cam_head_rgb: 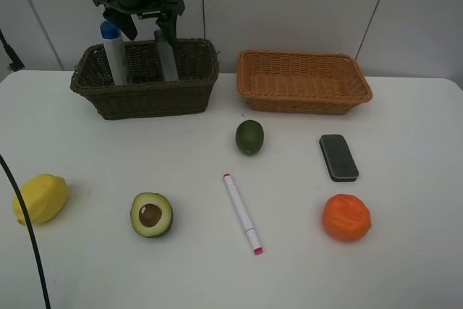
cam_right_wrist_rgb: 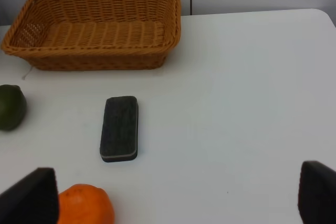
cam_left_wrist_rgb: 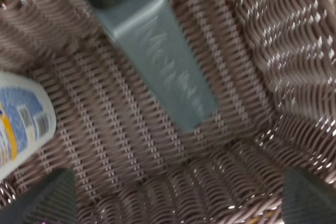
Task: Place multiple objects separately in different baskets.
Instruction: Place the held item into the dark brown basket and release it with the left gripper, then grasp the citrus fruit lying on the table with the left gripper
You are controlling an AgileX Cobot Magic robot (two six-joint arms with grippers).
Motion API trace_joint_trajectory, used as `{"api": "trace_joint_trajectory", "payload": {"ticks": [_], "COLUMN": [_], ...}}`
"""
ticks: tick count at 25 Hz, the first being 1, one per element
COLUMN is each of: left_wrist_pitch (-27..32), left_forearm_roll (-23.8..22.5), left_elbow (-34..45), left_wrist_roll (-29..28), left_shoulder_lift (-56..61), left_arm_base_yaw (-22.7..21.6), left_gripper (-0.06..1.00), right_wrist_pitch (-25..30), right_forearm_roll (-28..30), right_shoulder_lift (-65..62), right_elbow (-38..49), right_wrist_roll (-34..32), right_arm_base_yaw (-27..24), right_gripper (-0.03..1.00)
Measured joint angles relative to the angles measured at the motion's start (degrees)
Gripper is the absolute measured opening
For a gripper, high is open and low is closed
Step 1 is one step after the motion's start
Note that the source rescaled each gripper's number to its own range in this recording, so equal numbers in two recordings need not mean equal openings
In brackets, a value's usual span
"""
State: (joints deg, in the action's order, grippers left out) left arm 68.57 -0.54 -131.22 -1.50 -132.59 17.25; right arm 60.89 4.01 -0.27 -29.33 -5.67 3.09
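Deep, dark brown wicker basket [cam_head_rgb: 145, 99] holding two standing bottles: a round white bottle with blue cap [cam_head_rgb: 114, 56] and a flat-sided dark green bottle [cam_head_rgb: 167, 59]. The left hand [cam_head_rgb: 148, 30] hangs over it, fingers spread, gripping nothing. Beside this basket sits the shallow orange-tan basket [cam_head_rgb: 304, 100]; before it, on the smooth white surface [cam_head_rgb: 412, 251], lie lime [cam_head_rgb: 249, 137], matte eraser [cam_head_rgb: 338, 157], slim marker [cam_head_rgb: 242, 213], halved avocado [cam_head_rgb: 151, 215], lemon [cam_head_rgb: 40, 198], orange [cam_head_rgb: 346, 217]. Right hand [cam_right_wrist_rgb: 178, 198] spread, empty

Two woven baskets: one dark brown basket [cam_head_rgb: 145, 100] and one orange-tan basket [cam_head_rgb: 304, 103]. Two bottles: one white bottle with blue cap [cam_head_rgb: 113, 52] and one dark green bottle [cam_head_rgb: 166, 57]. Four fruits: one lemon [cam_head_rgb: 40, 198], one halved avocado [cam_head_rgb: 151, 215], one lime [cam_head_rgb: 249, 137], one orange [cam_head_rgb: 346, 217]. One white pink-tipped marker [cam_head_rgb: 241, 213]. One black eraser [cam_head_rgb: 338, 157].
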Motion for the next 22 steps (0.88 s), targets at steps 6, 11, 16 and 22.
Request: {"api": "trace_joint_trajectory", "payload": {"ticks": [6, 11, 16, 22], "left_wrist_pitch": [0.1, 0.0, -0.1, 0.0], "left_forearm_roll": [6.9, 4.7, 2.5, -5.4], "left_elbow": [3.3, 22.5, 50.9, 75.1], "left_wrist_roll": [-1.0, -2.9, -7.9, -12.3], "left_shoulder_lift": [6.8, 23.7, 44.7, 61.0], "left_arm_base_yaw": [2.0, 6.0, 6.3, 5.7], "left_gripper": [1.00, 1.00, 1.00, 1.00], "right_wrist_pitch": [0.0, 0.0, 0.0, 0.0], "right_forearm_roll": [0.0, 0.0, 0.0, 0.0], "right_shoulder_lift": [0.0, 0.0, 0.0, 0.0], "right_elbow": [0.0, 0.0, 0.0, 0.0], "right_wrist_roll": [0.0, 0.0, 0.0, 0.0], "right_arm_base_yaw": [0.0, 0.0, 0.0, 0.0], "right_gripper": [1.00, 1.00, 1.00, 1.00]}}
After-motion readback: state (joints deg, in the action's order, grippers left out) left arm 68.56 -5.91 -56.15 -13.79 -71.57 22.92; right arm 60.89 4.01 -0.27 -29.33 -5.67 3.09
